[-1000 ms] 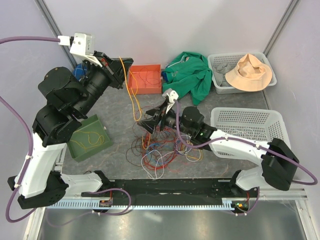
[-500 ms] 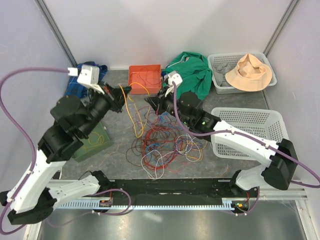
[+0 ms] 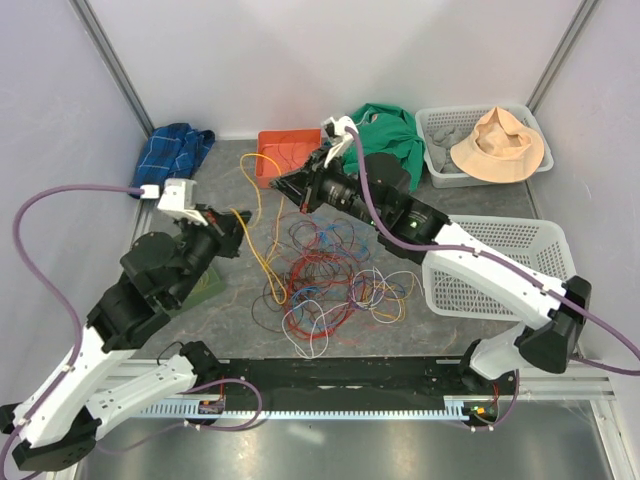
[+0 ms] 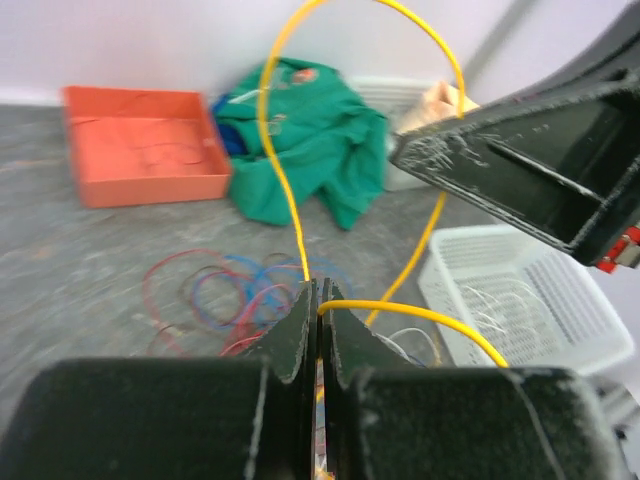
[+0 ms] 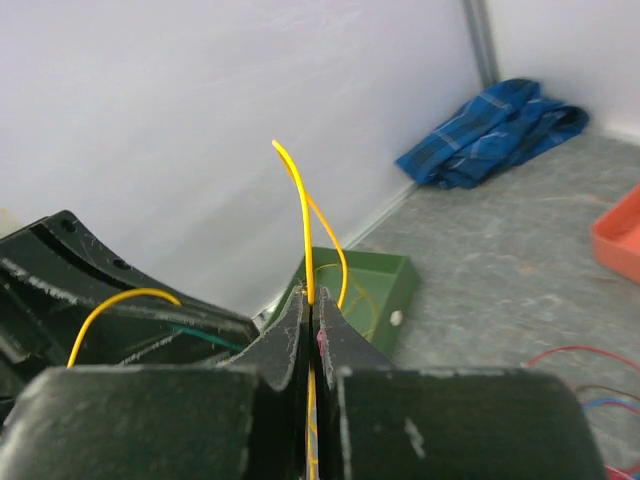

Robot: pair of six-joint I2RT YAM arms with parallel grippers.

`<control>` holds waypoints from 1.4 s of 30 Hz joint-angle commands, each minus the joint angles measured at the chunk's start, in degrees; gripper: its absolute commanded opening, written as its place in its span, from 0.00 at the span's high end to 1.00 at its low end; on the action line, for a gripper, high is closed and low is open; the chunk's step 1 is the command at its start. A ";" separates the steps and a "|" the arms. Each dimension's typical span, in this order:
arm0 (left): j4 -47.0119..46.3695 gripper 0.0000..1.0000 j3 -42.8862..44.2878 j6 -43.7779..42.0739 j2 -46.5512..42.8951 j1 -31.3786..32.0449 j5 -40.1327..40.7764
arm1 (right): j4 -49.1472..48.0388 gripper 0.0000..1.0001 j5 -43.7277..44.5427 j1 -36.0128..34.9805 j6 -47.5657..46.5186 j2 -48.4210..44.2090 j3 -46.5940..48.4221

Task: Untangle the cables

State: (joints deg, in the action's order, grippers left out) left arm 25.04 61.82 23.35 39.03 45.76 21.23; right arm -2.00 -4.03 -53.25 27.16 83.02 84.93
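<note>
At each wrist, left end effector (image 4: 318,300) and right end effector (image 5: 312,305) pinched on yellow cable (image 4: 264,110), grips indistinct overhead

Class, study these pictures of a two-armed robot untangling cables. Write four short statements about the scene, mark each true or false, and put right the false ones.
1. The left gripper is shut on a yellow cable. True.
2. The right gripper stands open above the table. False: it too is shut on a yellow cable.
3. A tangle of cables lies on the table between the two arms. True.
4. The tan hat lies on that tangle. False: it rests on the grey basket at the back right.
</note>
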 commanded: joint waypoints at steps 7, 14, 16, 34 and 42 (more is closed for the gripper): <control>33.46 0.98 5.59 23.21 -1.59 0.03 33.51 | -13.19 1.00 -16.61 -0.97 8.16 17.57 7.70; 53.95 0.98 4.72 49.81 -0.53 -0.05 47.40 | -21.02 1.00 -22.07 -2.38 11.68 31.31 17.54; 54.15 0.98 3.66 50.74 -0.09 -0.40 49.59 | -23.39 1.00 -23.03 -2.56 12.13 34.64 19.22; 20.49 0.98 0.23 14.79 5.70 -42.31 20.73 | -23.40 1.00 -26.03 -3.52 12.92 53.38 41.99; 20.31 0.98 -0.83 16.55 7.29 -51.82 16.55 | -24.72 1.00 -27.34 -3.52 15.82 57.51 45.94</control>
State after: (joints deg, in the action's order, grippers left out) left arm 48.23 60.99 42.02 46.98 -4.86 40.97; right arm -23.11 -29.30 -56.51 41.04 139.48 127.63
